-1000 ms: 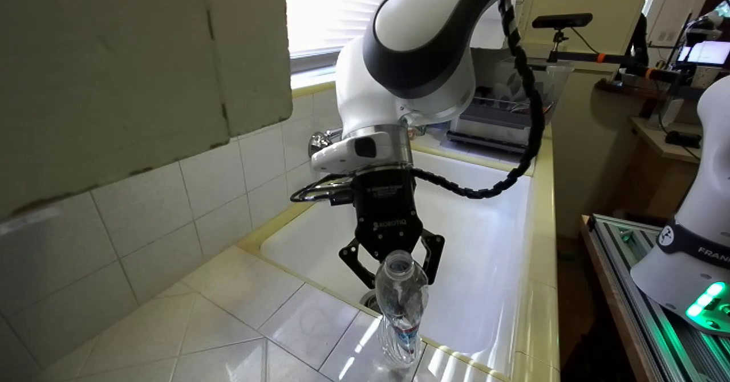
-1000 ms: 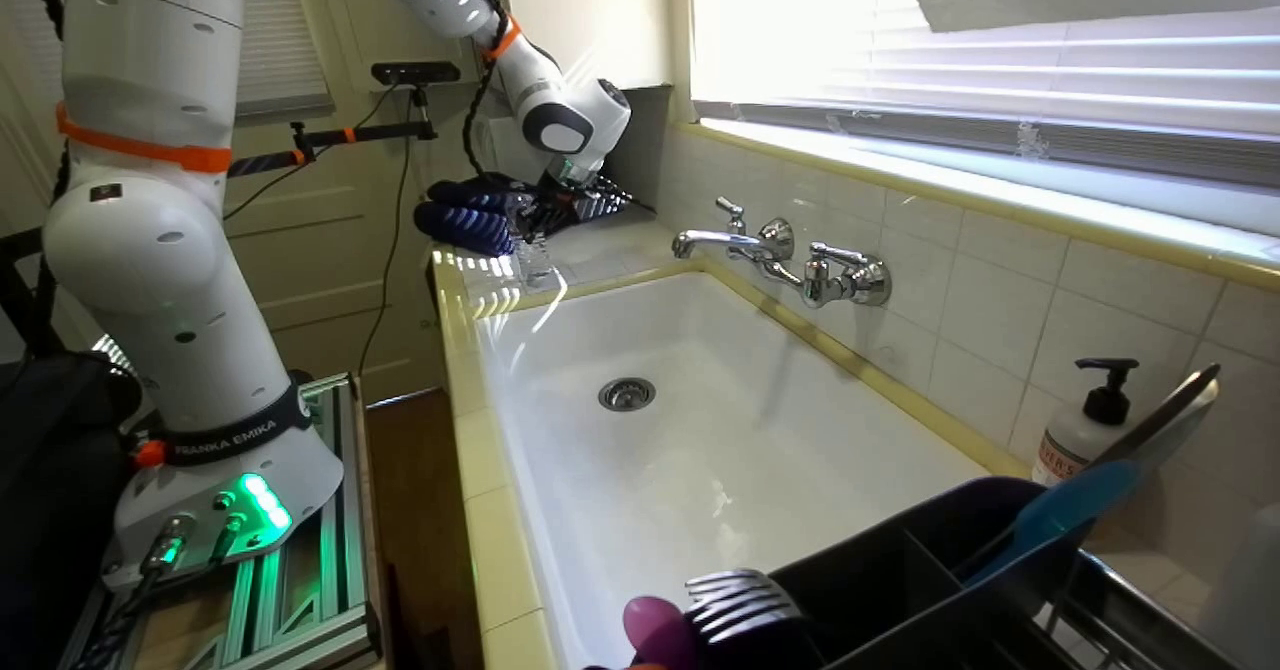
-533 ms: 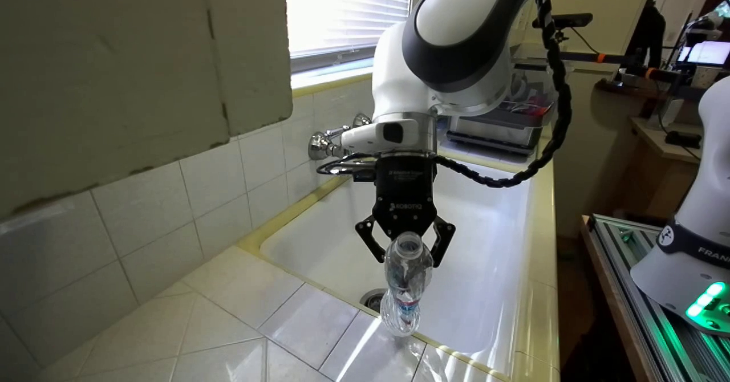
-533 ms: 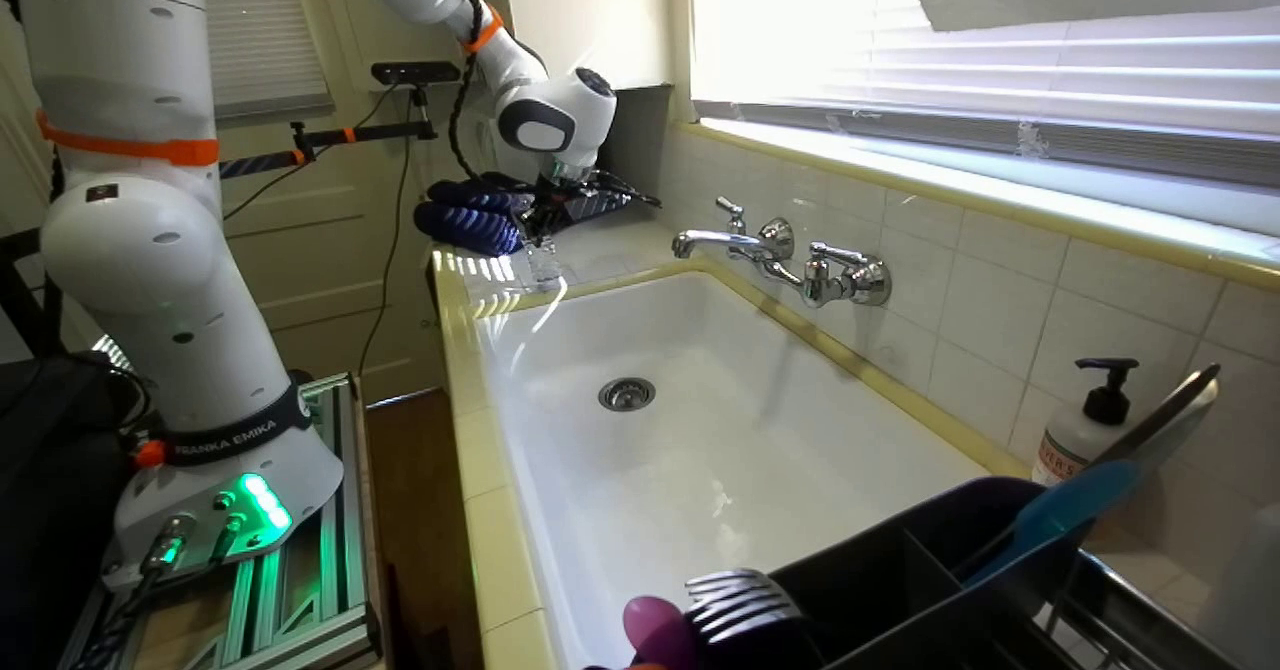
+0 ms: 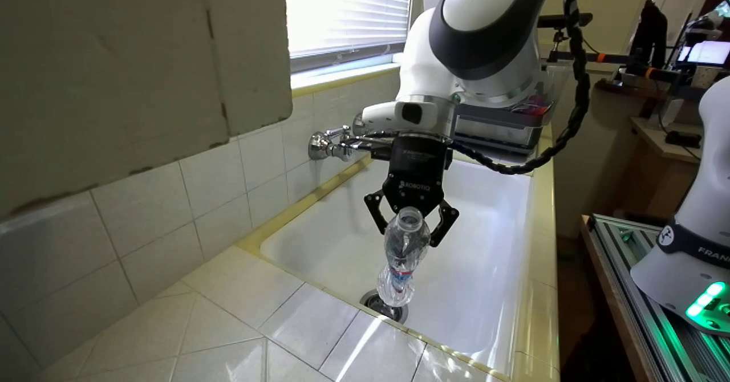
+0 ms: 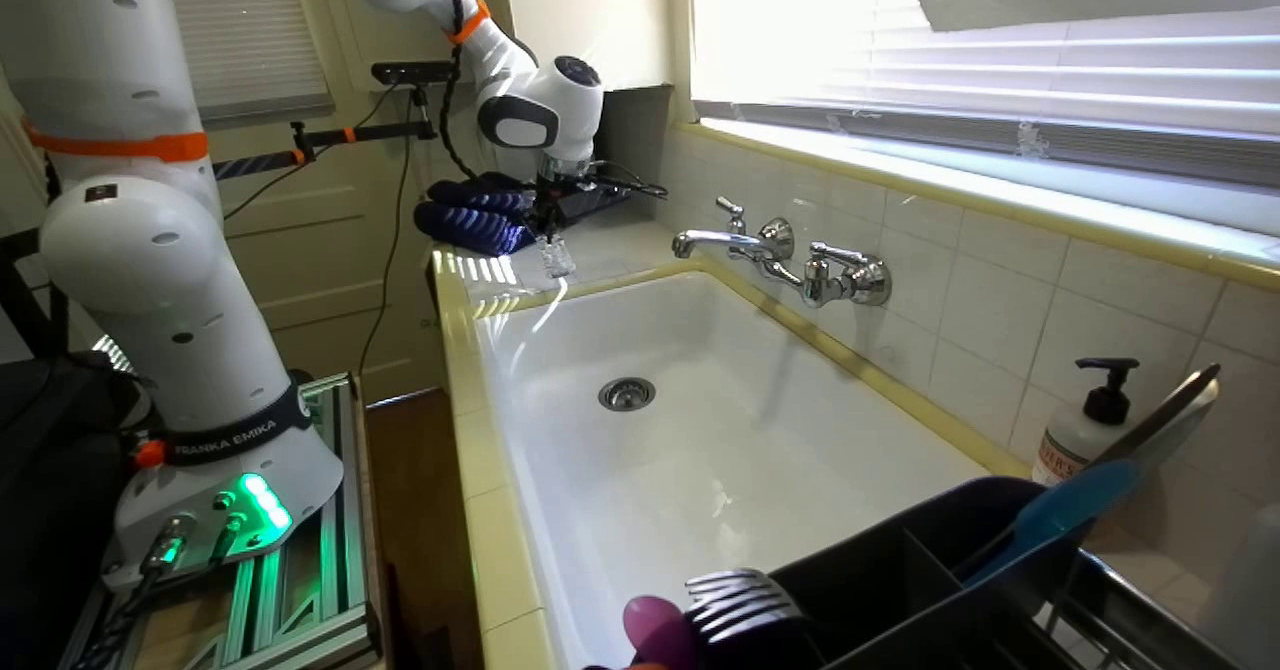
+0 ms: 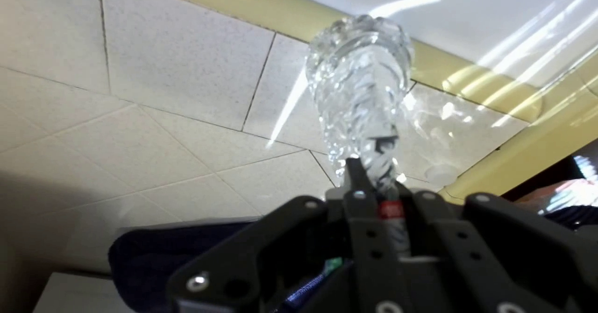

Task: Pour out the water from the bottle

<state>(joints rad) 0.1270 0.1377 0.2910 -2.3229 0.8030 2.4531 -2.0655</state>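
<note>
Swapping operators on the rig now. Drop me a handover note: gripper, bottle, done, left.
Gripper: jaws shut on the bottle.
Bottle: held clear of the counter, near the sink-side edge, mouth up, slightly tilted. Can't make out the water level.
Done: bottle grasped and lifted.
Left: no pouring visible; likely carry it further over the sink, then tip it mouth-down.

Pale tiled counter (image 5: 308, 325), yellow-edged | on it: dark blue fabric (image 6: 465, 225) | grey rack (image 5: 493, 130)
</note>
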